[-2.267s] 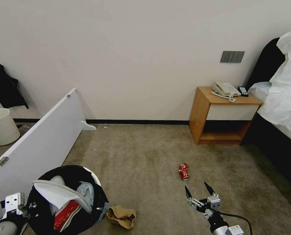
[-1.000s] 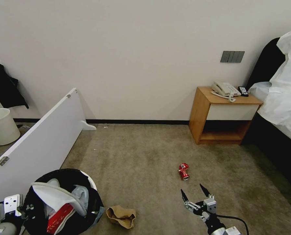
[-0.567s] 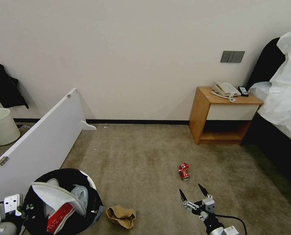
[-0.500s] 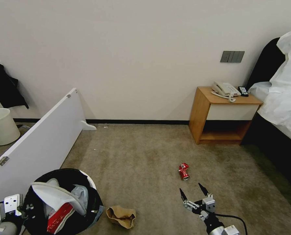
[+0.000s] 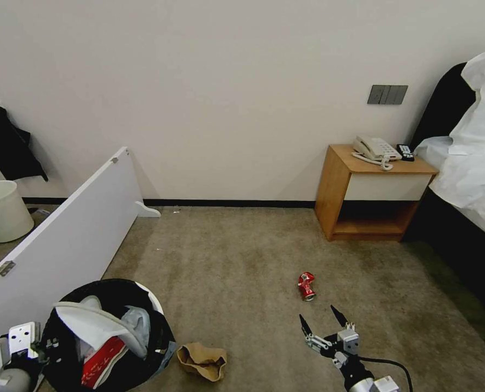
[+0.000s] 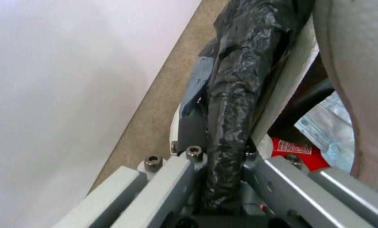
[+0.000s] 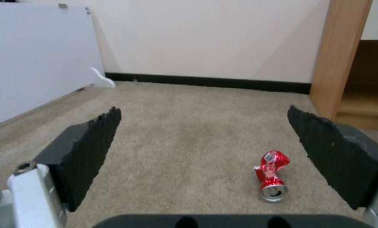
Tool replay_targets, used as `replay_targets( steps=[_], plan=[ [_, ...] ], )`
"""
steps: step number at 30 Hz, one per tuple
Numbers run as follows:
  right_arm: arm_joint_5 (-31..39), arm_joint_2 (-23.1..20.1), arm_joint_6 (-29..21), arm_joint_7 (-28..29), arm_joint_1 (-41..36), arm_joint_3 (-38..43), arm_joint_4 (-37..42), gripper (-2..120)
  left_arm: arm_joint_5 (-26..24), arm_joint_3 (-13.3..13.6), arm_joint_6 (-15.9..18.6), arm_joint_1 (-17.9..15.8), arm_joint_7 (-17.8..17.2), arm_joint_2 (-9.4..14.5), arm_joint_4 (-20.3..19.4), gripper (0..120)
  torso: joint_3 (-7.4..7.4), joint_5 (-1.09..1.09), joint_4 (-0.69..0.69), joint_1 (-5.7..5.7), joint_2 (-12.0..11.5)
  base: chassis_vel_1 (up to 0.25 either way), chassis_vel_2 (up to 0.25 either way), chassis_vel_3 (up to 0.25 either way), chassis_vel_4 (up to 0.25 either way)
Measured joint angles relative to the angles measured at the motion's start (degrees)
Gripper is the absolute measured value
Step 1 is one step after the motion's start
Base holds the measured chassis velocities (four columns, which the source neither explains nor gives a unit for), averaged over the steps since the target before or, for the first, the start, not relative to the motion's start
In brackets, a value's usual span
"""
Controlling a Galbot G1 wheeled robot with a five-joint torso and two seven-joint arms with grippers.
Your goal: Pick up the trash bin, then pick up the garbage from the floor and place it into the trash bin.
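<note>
I have the left gripper (image 6: 222, 177) at my lower left, its jaws clamped on the bag-covered rim of the trash bin (image 5: 144, 348). Inside the bin I see a white slipper (image 5: 98, 324) and a red-white carton (image 5: 105, 360) among the litter. A piece of torn brown cardboard (image 5: 202, 360) lies on the carpet just beside the bin. My right gripper (image 5: 323, 323) hangs low over the carpet with its jaws spread wide and nothing between them. The crushed red can (image 5: 306, 286) lies on the carpet just beyond its tips, near the right-hand pad in the wrist view. A wooden nightstand (image 5: 370, 193) stands against the wall, well apart.
</note>
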Motion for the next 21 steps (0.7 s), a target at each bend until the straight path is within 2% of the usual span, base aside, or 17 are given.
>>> replay_targets(
  steps=[11,21],
  plan=[
    [0.0,-0.1,0.0,0.0,0.1,0.0,0.1,100,-0.1,0.3,0.0,0.1,-0.4,0.0,-1.6,0,0.0,0.0,0.0,0.0,0.0,0.0,0.0,0.0,0.0],
    [0.0,-0.1,0.0,0.0,0.2,-0.3,0.1,100,-0.1,0.3,0.0,0.1,-0.5,0.0,-1.7,0,0.0,0.0,0.01,0.0,0.0,0.06,0.049,0.049,0.065]
  ],
)
